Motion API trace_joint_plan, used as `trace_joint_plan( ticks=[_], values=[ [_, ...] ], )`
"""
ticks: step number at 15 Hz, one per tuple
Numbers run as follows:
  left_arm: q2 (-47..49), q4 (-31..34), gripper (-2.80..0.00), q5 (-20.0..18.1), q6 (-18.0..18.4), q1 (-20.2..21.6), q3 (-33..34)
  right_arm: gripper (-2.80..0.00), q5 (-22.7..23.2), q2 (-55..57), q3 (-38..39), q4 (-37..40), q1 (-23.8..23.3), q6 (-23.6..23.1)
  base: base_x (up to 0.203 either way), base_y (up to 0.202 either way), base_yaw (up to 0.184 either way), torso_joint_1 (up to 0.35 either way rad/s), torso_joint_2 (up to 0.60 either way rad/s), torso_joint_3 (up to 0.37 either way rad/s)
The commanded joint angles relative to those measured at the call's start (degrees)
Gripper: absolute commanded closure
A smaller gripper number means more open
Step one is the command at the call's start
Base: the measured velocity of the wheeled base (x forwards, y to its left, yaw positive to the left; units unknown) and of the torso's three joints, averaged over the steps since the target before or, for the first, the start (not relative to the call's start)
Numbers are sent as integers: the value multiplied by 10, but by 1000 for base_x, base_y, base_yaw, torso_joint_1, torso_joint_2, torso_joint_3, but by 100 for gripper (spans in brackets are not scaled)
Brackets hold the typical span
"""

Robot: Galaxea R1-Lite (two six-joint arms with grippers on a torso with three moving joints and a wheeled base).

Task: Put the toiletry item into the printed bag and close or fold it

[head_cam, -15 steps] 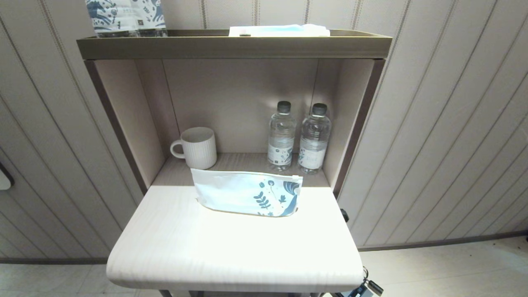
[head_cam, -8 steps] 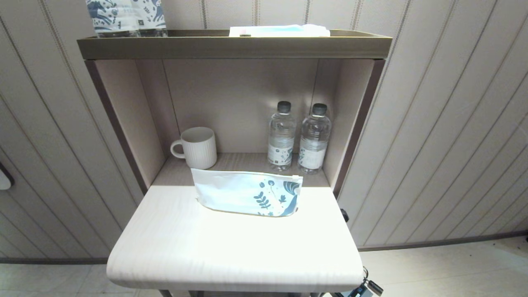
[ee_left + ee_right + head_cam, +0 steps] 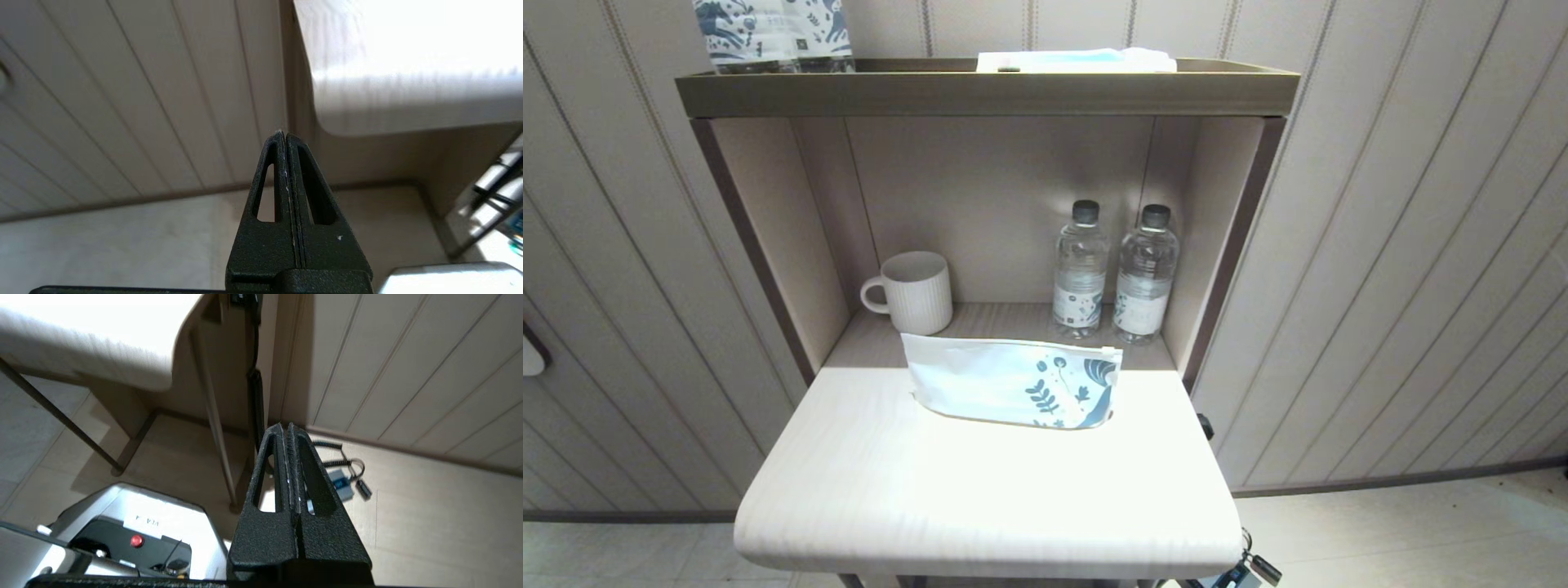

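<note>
The printed bag (image 3: 1014, 380) lies flat on the pale tabletop (image 3: 980, 498), at its far edge where the table meets the open shelf niche. Its long side runs left to right, the blue leaf and flower print sits toward the right end, and the zip-style edge faces the far side. The toothbrush cannot be seen in any view.

Inside the niche, behind the bag, a ribbed white mug (image 3: 915, 291) stands on the left with its handle pointing left. Two clear water bottles (image 3: 1115, 271) with dark caps stand side by side on the right, just beside each other. On the top shelf (image 3: 980, 91), blue-patterned wrapped bottles (image 3: 772, 33) stand at the far left and a folded white and light-blue item (image 3: 1075, 60) lies near the middle.

Neither arm shows in the head view. The left gripper (image 3: 284, 136) hangs low beside the table's left edge, its fingers pressed together and holding nothing. The right gripper (image 3: 285, 428) hangs low below the table's right side, above the floor, its fingers likewise pressed together and empty.
</note>
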Motion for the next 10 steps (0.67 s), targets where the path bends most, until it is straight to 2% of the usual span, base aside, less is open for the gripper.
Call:
trace_joint_plan(
  ticks=[1,4,5,7,8,9,10],
  values=[
    [0,2,0,-1,-1,0,3,0,-27,-26,19,1,-2,2,0,0,0,0,0,0],
    [0,0,0,-2,-3,0,3,0,-118,-27,40,-14,11,0,0,0,0,0,0,0],
    [0,0,0,-2,-4,0,3,0,-135,-28,44,-23,28,1,0,0,0,0,0,0],
    [0,1,0,-1,-5,0,3,0,-163,-29,65,-89,30,12,0,0,0,0,0,0],
    [0,1,0,-1,-5,0,3,0,-207,-29,73,-136,30,19,0,0,0,0,0,0],
    [0,0,0,-1,-6,0,4,0,-248,-29,78,-149,31,24,0,0,0,0,0,0],
    [0,0,0,-2,-6,0,4,0,-251,-28,80,-140,33,22,0,0,0,0,0,0]
  ],
)
